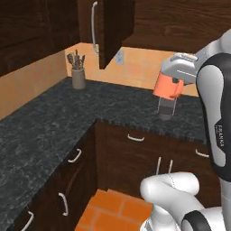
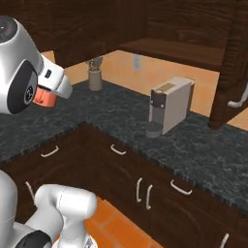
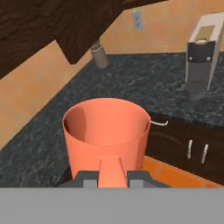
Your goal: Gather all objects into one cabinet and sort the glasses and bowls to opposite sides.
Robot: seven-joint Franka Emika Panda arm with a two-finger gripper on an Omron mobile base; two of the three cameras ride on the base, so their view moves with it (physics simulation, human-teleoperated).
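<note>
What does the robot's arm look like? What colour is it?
The arm is glossy white with rounded, chunky links and dark grey-black joints. "FRANKA" is printed in small letters down one link. The hand at its end is pale grey-white, and the gripper has small dark fingertips.

We see flat, even rendered light with no clear source. The orange tiled wall (image 1: 135, 67) reads bright, while the dark wooden cabinets (image 2: 97, 29) go murky beneath. A soft shadow lies on the speckled counter (image 1: 45, 122). Edges look slightly soft and jagged; we find no glare or lens distortion.
</note>
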